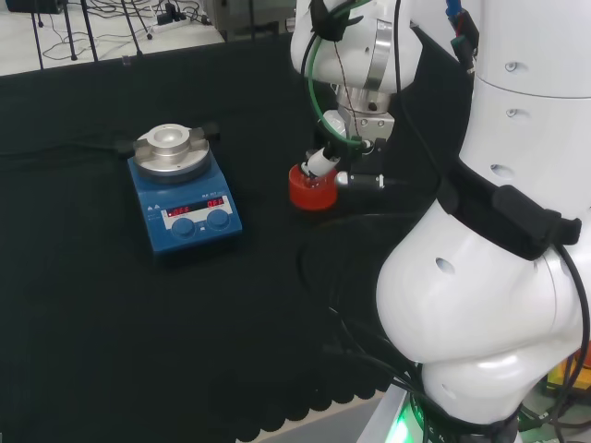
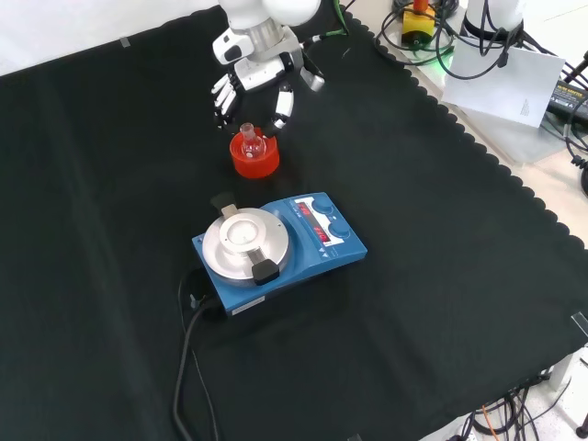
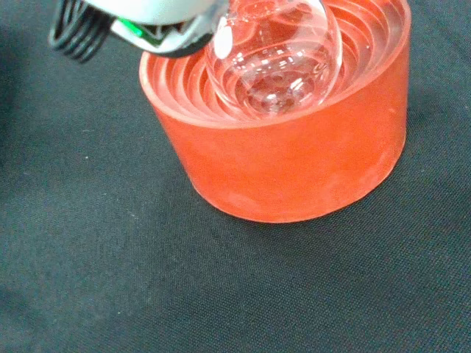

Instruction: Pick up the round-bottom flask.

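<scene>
The hand (image 2: 250,87) hangs just behind the round-bottom flask (image 2: 249,141) in the front view, its fingers (image 2: 223,99) pointing down on either side of the neck, spread and relaxed, holding nothing. The flask is small and of clear glass, with a rounded bulb (image 3: 276,59) and a short neck. It sits upright in a red ribbed stand (image 2: 254,156) near the far edge of the black cloth (image 2: 441,294). Nearer the cloth's middle stands a blue hotplate stirrer (image 2: 276,250).

The white arm reaches down from the front view's top, its black and white hand (image 2: 250,92) lowered toward the cloth, fingers (image 2: 223,99) spread and pointing downward, thumb set apart.
</scene>
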Controlling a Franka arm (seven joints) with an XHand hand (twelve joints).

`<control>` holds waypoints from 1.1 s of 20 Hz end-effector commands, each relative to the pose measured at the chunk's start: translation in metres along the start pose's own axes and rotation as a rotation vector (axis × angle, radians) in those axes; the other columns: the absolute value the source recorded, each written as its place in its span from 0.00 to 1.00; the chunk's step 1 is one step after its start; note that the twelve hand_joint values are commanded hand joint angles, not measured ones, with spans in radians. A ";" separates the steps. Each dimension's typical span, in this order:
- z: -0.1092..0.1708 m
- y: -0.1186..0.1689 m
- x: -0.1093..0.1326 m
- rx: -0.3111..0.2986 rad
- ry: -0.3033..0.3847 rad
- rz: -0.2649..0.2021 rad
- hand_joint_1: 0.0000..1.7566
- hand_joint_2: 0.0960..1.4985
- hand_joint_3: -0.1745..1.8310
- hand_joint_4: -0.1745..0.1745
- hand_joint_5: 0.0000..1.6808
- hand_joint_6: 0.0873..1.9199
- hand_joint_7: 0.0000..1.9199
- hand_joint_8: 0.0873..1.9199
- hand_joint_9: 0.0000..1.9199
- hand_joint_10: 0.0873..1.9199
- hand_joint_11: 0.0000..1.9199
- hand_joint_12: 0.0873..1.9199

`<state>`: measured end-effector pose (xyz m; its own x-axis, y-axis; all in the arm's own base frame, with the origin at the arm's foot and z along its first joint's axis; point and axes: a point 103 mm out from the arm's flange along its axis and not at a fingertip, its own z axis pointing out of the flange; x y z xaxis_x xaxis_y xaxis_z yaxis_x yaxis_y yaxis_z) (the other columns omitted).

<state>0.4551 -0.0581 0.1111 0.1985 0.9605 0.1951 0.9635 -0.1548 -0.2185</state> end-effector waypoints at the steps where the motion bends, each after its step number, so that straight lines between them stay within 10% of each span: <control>1: 0.002 0.000 0.000 -0.004 -0.009 0.000 0.54 0.37 0.43 0.27 0.40 0.42 0.24 0.33 0.33 0.30 0.17 0.66; 22: 0.000 0.003 0.002 -0.039 -0.013 -0.002 0.54 0.39 0.43 0.29 0.49 0.47 0.26 0.33 0.35 0.30 0.20 0.66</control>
<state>0.4577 -0.0569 0.1108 0.1943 0.9634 0.1847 0.9703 -0.1610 -0.1807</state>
